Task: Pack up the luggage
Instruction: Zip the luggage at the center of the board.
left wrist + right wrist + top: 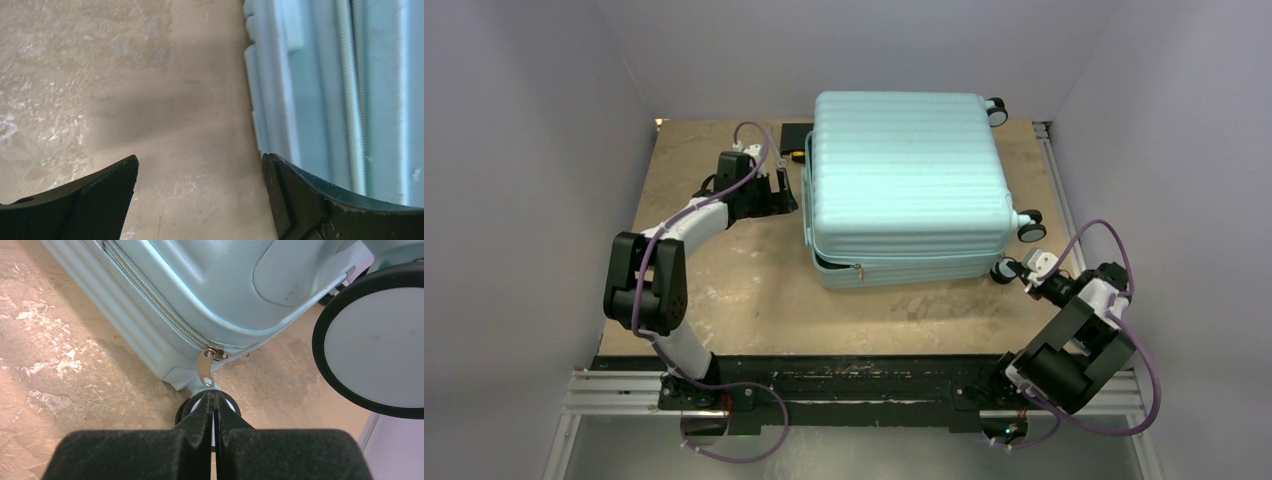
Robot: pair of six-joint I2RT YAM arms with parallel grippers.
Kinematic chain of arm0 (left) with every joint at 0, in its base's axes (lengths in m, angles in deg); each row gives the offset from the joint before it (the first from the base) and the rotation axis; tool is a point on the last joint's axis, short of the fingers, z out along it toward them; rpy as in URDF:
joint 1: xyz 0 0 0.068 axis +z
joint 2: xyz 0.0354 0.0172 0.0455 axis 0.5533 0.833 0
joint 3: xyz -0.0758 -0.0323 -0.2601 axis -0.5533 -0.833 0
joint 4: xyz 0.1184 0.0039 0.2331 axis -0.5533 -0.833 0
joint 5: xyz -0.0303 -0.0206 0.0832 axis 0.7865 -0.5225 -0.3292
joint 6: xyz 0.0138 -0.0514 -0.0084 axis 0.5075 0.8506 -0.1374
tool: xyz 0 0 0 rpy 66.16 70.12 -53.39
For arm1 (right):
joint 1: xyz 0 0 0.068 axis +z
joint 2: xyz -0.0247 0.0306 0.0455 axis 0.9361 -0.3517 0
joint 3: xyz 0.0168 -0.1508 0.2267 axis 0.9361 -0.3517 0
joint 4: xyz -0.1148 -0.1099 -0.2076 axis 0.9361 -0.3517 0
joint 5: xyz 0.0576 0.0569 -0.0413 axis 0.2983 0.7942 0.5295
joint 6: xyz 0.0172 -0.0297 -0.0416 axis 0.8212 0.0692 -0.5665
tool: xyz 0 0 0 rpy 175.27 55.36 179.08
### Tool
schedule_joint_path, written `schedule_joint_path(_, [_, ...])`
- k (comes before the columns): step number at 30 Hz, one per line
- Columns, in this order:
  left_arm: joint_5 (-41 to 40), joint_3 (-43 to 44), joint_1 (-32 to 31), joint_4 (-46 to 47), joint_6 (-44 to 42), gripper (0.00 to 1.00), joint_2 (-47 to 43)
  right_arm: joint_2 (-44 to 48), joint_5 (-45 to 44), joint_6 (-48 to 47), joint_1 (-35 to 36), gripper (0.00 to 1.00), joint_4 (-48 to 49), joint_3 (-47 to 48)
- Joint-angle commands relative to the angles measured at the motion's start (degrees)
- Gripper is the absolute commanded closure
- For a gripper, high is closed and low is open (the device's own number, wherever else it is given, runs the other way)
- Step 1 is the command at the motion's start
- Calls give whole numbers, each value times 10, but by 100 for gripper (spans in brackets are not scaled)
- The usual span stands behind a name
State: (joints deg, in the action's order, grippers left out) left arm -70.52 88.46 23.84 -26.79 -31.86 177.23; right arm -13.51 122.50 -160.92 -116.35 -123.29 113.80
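Observation:
The pale mint ribbed luggage (904,180) lies flat on the table with its lid down; a narrow gap shows along the near seam. My left gripper (789,195) is open and empty beside its left side, with bare tabletop between the fingers (200,162) and the shell (320,90) just right of them. My right gripper (1024,275) is shut and empty at the near right corner (214,396). A silver zipper pull (205,370) hangs from the zip just beyond its fingertips, apart from them. The shell corner (210,285) fills the view above.
Black-and-white wheels (1030,227) stick out on the suitcase's right side; one large wheel (375,345) is close to my right gripper, and a small one (231,407) sits behind its fingertips. A black object (796,135) lies at the back left. A metal rail (1052,170) edges the table's right.

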Motion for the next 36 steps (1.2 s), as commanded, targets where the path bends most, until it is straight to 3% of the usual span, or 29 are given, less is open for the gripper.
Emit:
schedule_joint_path(1, [52, 19, 6, 64, 31, 7, -27, 14, -1, -17, -2, 100, -8, 13])
schedule_joint_path(22, [65, 15, -11, 114, 53, 9, 26, 25, -19, -103, -2, 100, -66, 3])
schedule_joint_path(29, [19, 29, -30, 99, 45, 12, 40, 29, -41, -225, -2, 61, -161, -2])
schedule_joint_path(36, [-1, 34, -35, 85, 39, 20, 56, 32, -69, -286, -2, 51, -196, -14])
